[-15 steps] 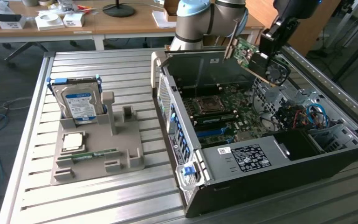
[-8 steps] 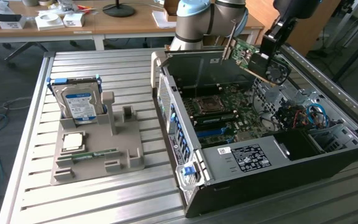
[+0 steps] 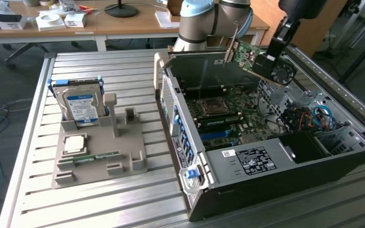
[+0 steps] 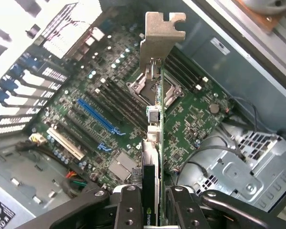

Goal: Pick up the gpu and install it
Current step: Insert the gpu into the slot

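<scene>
The hand (image 3: 273,56) is clamped on the gpu (image 3: 255,58) at the end away from its silver bracket (image 4: 161,36); in the wrist view the card sits edge-on between the fingers (image 4: 128,210). The gpu hangs tilted in the air over the open case (image 3: 195,71), above the motherboard (image 3: 230,111). Beside the case, on the exterior view's left, a grey holder (image 3: 129,156) carries an upright hard drive (image 3: 81,105), a chip (image 3: 74,142) and a RAM stick (image 3: 91,158). Everything sits on a slatted metal tabletop (image 3: 106,204); wooden desks (image 3: 131,26) stand behind
</scene>
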Available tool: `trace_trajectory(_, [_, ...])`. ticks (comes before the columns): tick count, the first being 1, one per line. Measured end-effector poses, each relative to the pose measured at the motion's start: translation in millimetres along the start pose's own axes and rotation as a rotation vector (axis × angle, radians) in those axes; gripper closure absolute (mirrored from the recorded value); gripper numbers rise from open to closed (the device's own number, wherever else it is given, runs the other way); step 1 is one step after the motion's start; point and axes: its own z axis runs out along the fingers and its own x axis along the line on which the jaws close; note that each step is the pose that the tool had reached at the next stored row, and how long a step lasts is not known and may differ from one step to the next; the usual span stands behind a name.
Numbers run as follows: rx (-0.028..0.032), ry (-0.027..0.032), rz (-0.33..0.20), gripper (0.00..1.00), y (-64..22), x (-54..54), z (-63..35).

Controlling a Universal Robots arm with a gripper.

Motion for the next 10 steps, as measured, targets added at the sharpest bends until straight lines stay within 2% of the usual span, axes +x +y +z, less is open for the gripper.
trace_trajectory(10, [-0.0032, 0.0063, -0.147, 0.73, 0.0, 0.0, 0.0])
